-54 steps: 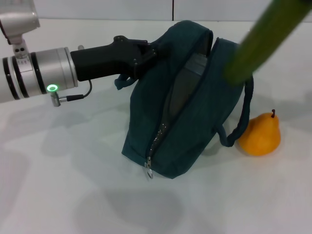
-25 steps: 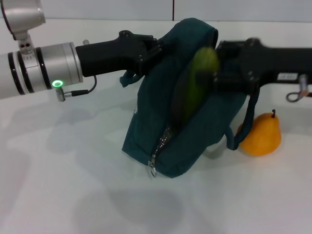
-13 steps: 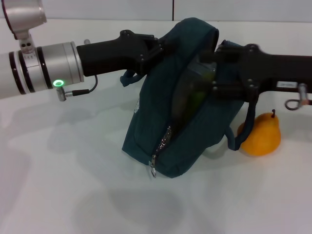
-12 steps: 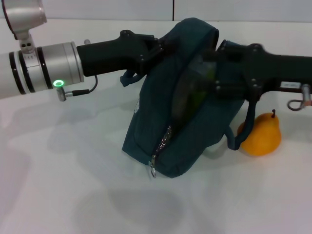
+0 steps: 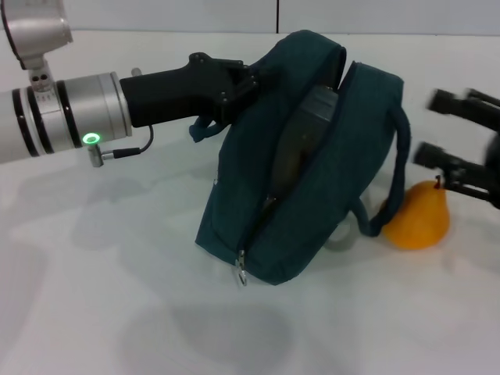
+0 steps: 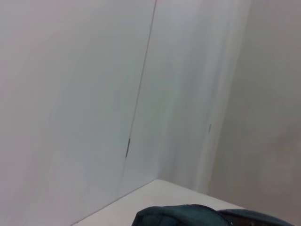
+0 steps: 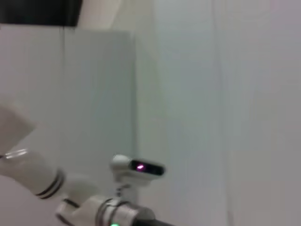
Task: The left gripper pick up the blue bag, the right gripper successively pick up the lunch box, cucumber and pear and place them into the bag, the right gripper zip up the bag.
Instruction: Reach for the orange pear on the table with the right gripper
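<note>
The left pincer [image 5: 248,82] reaches in from the upper left of the head view and is clamped on the top left edge of the blue bag [image 5: 328,219], holding that side up. The bag stands on the white desk [image 5: 109,297] at the centre of the frame, leaning toward the upper right, its long zipper open from the metal pull [image 5: 240,273] near the lower front corner up to the top. In the gap between the two fabric lips a grey-green shape shows, probably the cucumber [image 5: 291,152] lying along the opening over the lunch box, though the dark interior makes this hard to tell apart. One loop handle [image 5: 394,183] hangs down the bag's right side, its lower end close to the pear.

The pear [image 5: 418,216] sits on the desk just right of the bag at centre right, stem up, near the handle loop. The right pincer [image 5: 445,129] is at the right edge of the frame, empty, with its two fingers spread apart, one above the other, hovering just above the pear and clear of the bag's right wall.

Bare desk runs wide along the lower part and the left of the frame. The left wrist view shows only the bag's top edge [image 6: 188,214] against a pale wall
</note>
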Robot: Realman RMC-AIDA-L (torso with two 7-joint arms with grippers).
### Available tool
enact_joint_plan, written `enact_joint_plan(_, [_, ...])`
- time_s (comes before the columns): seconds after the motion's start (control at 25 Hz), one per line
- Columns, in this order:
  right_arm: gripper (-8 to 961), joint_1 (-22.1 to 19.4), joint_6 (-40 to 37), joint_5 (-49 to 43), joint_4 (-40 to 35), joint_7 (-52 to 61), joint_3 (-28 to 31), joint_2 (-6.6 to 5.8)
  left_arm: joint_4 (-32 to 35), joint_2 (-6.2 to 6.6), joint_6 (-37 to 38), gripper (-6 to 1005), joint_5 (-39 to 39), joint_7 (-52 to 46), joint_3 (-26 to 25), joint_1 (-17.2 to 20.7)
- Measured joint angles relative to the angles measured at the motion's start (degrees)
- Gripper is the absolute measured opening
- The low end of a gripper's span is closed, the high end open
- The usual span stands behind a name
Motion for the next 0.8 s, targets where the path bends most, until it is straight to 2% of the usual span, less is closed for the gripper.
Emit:
enact_joint_plan(0.16, [711, -2.27, -2.30, 0.85, 12.09, -11.20, 4.85, -0.20, 0.13, -0.04, -0.26, 42, 0.05, 0.27, 0.00, 0.39])
enact_joint_plan(0.32, [678, -2.54, -0.53, 0.90, 21.49, -17.99, 6.73, -0.26, 0.27, -0.13, -0.62, 42, 0.31, 0.55, 0.00, 0.49])
enact_joint_plan(0.52, [638, -2.26, 2.67, 1.01, 25.36, -18.94, 7.33, -0.06, 0.38, -0.23, -1.01, 42, 0.50, 0.61, 0.00, 0.52])
enact_joint_plan(0.8, [590, -1.34, 7.50, 1.54, 26.40, -18.26, 7.37, 0.14, 1.10, -0.21, -1.02, 42, 0.55, 0.62, 0.00, 0.52])
